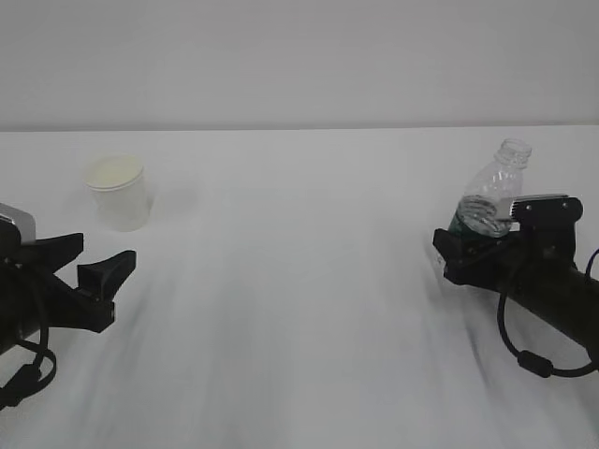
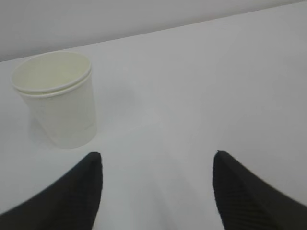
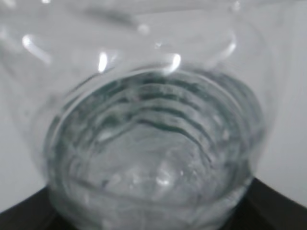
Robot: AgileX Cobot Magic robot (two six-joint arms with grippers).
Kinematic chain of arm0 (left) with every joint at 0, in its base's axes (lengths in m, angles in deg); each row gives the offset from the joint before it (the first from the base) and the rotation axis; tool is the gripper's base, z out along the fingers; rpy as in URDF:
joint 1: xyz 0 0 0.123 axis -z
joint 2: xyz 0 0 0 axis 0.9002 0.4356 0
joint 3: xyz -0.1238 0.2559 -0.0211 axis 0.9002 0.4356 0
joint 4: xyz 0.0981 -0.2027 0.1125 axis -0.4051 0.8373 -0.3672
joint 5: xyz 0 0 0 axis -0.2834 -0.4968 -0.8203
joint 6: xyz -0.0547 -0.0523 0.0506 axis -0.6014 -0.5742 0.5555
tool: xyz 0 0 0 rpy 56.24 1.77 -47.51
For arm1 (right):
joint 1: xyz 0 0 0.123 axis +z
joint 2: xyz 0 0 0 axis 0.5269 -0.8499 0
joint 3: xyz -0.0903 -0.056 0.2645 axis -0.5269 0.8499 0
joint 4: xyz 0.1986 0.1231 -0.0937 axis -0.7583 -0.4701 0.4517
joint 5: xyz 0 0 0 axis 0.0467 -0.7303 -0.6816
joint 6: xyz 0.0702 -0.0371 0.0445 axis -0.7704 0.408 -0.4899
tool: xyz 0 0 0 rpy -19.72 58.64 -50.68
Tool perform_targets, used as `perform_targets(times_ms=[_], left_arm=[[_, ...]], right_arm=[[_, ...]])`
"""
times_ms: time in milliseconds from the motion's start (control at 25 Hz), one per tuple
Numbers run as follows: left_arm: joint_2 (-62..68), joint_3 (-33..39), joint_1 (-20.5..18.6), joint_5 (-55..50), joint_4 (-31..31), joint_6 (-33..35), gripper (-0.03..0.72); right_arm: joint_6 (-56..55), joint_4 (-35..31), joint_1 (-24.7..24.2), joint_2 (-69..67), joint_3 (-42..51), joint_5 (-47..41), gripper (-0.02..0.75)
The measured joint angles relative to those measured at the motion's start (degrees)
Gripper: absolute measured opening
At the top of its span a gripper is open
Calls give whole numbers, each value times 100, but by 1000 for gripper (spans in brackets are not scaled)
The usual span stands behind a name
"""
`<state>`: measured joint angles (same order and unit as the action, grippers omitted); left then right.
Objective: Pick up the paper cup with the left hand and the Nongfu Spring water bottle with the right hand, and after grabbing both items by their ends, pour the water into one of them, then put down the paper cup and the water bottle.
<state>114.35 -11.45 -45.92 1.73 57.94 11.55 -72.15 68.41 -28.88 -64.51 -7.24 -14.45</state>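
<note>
Left hand (image 1: pixel 98 271) open; white table (image 1: pixel 299 309), pale wall (image 1: pixel 299 56).

Matt cream paper cup (image 2: pixel 57 103), glossy clear ribbed plastic bottle (image 1: pixel 491 192), smooth matt white table (image 1: pixel 299 309), ridged black fingers (image 2: pixel 249 191)

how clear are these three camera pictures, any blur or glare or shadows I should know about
Exterior view: soft, even light, streaky smear across the table, faint shadow right of the paper cup. Left wrist view: cup fairly sharp, the left tool's fingertips slightly soft. Right wrist view: the water bottle fills the frame, very close and blurred, with bright glare spots on the plastic.
</note>
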Motion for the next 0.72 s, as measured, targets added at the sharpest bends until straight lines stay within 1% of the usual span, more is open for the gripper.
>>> perform_targets(times_ms=[160, 320, 400, 720], left_arm=[[11, 0, 0, 0, 0, 0, 515], [11, 0, 0, 0, 0, 0, 515], [11, 0, 0, 0, 0, 0, 515], [11, 0, 0, 0, 0, 0, 514]], right_arm=[[23, 9, 0, 0, 0, 0, 496], [27, -4, 0, 0, 0, 0, 592], [27, -73, 0, 0, 0, 0, 619], [27, -108, 0, 0, -39, 0, 631]])
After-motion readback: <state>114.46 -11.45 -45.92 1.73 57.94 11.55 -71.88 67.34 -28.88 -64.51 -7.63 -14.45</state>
